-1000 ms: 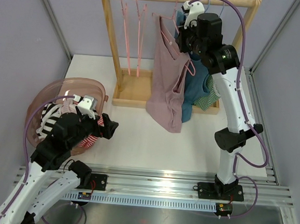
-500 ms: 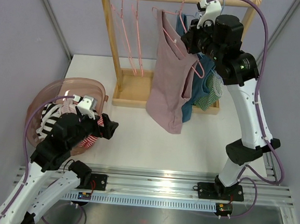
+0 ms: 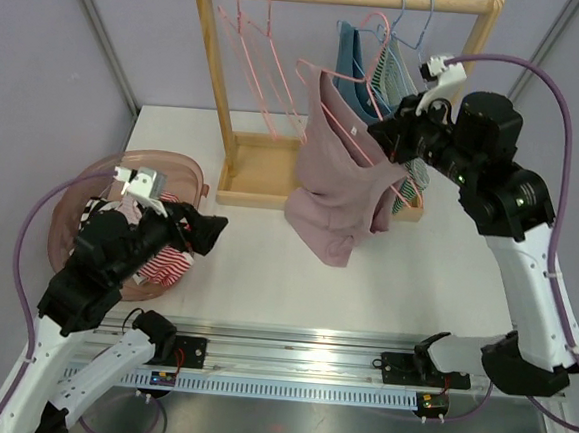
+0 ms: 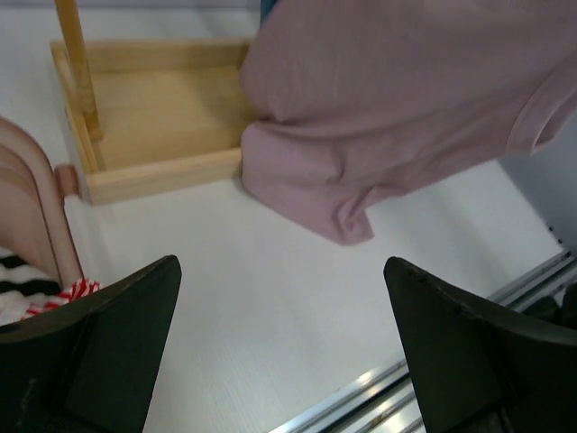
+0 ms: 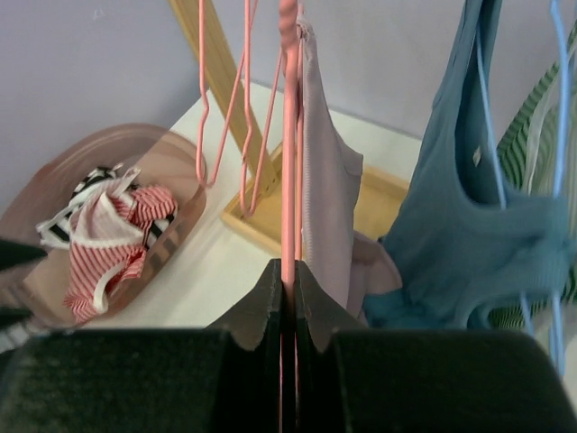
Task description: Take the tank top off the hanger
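My right arm is raised near the table's far edge, my right gripper pinching the pink hanger that bears the tank top; my left gripper hovers agape.

No words, brands, numbers or signs can be read in any of the three views. The only label-like things are a small white tag on the pink tank top, near its upper edge, and another on the blue garment (too small to show any print).
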`<state>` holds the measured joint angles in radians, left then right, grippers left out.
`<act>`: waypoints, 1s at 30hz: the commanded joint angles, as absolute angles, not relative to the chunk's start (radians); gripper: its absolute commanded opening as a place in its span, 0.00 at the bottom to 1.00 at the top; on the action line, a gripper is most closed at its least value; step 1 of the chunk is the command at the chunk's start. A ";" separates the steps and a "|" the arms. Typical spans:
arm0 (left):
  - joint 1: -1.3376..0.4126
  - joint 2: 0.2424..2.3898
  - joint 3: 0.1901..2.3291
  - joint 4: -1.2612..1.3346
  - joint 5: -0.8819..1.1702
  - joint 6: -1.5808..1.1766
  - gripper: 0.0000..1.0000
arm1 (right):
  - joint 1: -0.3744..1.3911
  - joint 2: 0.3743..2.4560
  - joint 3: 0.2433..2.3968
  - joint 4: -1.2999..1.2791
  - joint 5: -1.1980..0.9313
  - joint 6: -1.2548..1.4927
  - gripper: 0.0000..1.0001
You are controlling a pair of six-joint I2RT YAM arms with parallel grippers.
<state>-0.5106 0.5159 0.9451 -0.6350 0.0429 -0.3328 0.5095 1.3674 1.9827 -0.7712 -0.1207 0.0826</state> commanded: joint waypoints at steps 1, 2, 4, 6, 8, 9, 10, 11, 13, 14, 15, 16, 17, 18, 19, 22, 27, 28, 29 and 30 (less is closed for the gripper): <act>-0.514 0.572 1.086 -0.514 0.086 -0.376 0.99 | 0.508 1.209 1.847 -0.745 -0.184 0.152 0.00; -0.515 0.587 1.107 -0.505 0.098 -0.379 0.99 | 0.506 1.143 1.810 -0.749 -0.193 0.161 0.00; -0.517 0.635 1.173 -0.474 0.109 -0.380 0.99 | 0.506 1.079 1.718 -0.768 -0.209 0.195 0.00; -0.526 0.670 1.213 -0.450 0.118 -0.371 0.99 | 0.506 0.991 1.648 -0.776 -0.267 0.227 0.00; -0.540 0.739 1.291 -0.452 0.094 -0.347 0.99 | 0.506 0.925 1.625 -0.791 -0.320 0.251 0.00; -0.555 0.765 1.316 -0.459 0.086 -0.339 0.99 | 0.506 0.908 1.621 -0.820 -0.334 0.268 0.00; -0.564 0.784 1.342 -0.459 0.080 -0.331 0.99 | 0.506 0.894 1.618 -0.833 -0.356 0.279 0.00; -0.574 0.817 1.379 -0.457 0.071 -0.324 0.99 | 0.506 0.865 1.615 -0.845 -0.365 0.291 0.00; -0.610 0.842 1.411 -0.450 0.055 -0.311 0.99 | 0.506 0.839 1.611 -0.871 -0.406 0.314 0.00; -0.630 0.871 1.439 -0.451 0.016 -0.292 0.99 | 0.508 0.812 1.609 -0.873 -0.420 0.319 0.00; -0.679 0.886 1.454 -0.457 0.000 -0.279 0.99 | 0.506 0.801 1.606 -0.876 -0.429 0.339 0.00; -0.707 0.903 1.469 -0.478 -0.044 -0.266 0.99 | 0.506 0.789 1.606 -0.876 -0.451 0.347 0.00; -0.738 0.919 1.483 -0.485 -0.098 -0.238 0.99 | 0.506 0.772 1.606 -0.874 -0.462 0.353 0.00; -0.806 0.945 1.499 -0.486 -0.126 -0.224 0.99 | 0.506 0.764 1.609 -0.876 -0.469 0.363 0.00; -0.843 0.956 1.500 -0.480 -0.155 -0.212 0.99 | 0.506 0.759 1.612 -0.880 -0.477 0.365 0.00; -0.989 0.988 1.497 -0.442 -0.261 -0.164 0.99 | 0.506 0.747 1.617 -0.890 -0.471 0.374 0.00; -1.143 1.048 1.499 -0.397 -0.368 -0.120 0.99 | 0.506 0.732 1.600 -0.870 -0.483 0.396 0.00; -1.155 1.067 1.496 -0.390 -0.376 -0.117 0.99 | 0.506 0.727 1.598 -0.865 -0.488 0.397 0.00; -1.164 1.075 1.493 -0.385 -0.408 -0.115 0.99 | 0.506 0.721 1.595 -0.864 -0.491 0.397 0.00; -1.179 1.083 1.488 -0.379 -0.422 -0.114 0.99 | 0.506 0.721 1.595 -0.861 -0.492 0.399 0.00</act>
<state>-1.1492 1.0664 1.4643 -0.4671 -0.3000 -0.1532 0.5095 0.7380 1.5902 -0.9287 -0.4572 0.3725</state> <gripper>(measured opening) 0.987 0.102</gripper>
